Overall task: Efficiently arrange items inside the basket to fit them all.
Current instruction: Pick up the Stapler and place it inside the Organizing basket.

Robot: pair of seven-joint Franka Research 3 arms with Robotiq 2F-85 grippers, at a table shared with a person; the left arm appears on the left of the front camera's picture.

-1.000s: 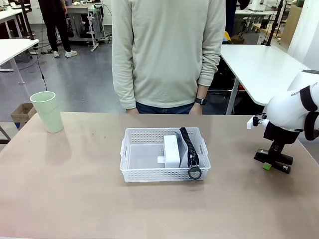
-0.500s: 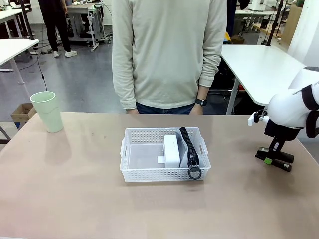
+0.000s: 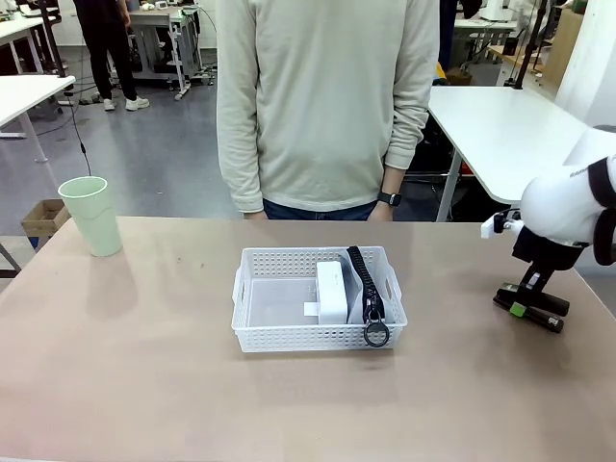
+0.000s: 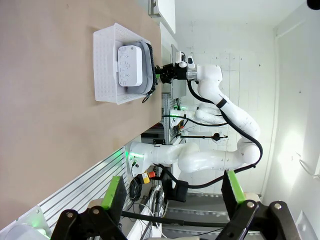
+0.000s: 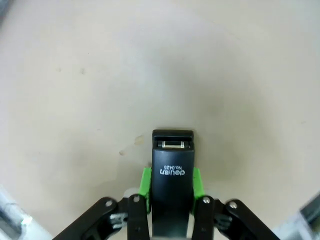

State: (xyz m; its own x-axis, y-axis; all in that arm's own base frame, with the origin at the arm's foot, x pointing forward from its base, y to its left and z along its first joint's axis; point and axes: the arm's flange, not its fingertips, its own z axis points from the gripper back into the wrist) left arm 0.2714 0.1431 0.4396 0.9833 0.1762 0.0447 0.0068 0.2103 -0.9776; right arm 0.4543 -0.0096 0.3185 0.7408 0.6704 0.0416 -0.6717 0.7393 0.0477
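Observation:
The white basket [image 3: 255, 294] sits mid-table, also seen far off in the left wrist view [image 4: 105, 60]. In its right half a white box [image 3: 330, 289] lies beside a grey pouch [image 3: 364, 279] that stands on edge, its ring pull hanging over the near rim. The pale green cup [image 3: 92, 217] stands upright at the table's far left. Over the table's right end my right gripper [image 3: 527, 294] is shut on the black stapler [image 3: 535, 314]; the wrist view has the stapler [image 5: 172, 155] clamped between the green pads [image 5: 145, 182], just above the tabletop. My left gripper [image 4: 172, 192] is open and holds nothing.
A person [image 3: 327, 106] stands at the far edge behind the basket, arms down. The left half of the basket is bare. Open tabletop lies between the cup and the basket and along the near edge.
My right gripper has shifted a little to the right and slightly up with the stapler in it. Basket, box, pouch and cup have not moved.

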